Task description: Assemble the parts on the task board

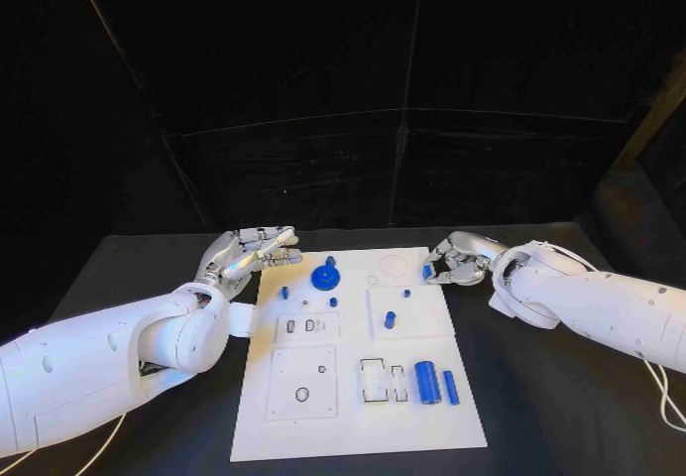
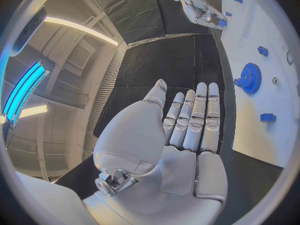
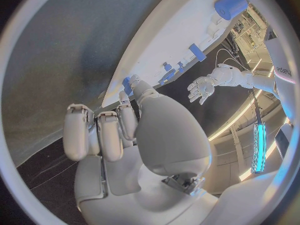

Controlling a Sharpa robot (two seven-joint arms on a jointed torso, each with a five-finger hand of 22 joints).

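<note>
Task board (image 1: 358, 397) lay on the table (image 1: 543, 397). I saw the right hand (image 1: 460, 260) pinching a small blue part (image 1: 427, 271) at its far right edge. Left hand (image 1: 255, 250) hovered empty, fingers (image 2: 195, 116) straight, side by side.

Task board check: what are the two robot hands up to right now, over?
Left robot hand open, beside board's far left corner. Right robot hand pinching small blue part at task board far right edge. Nothing blocking.

Overhead head camera, two wrist fisheyes

The right hand (image 3: 134, 135) pinches a small blue part (image 3: 127, 85) at the task board (image 3: 162, 40) edge.
</note>
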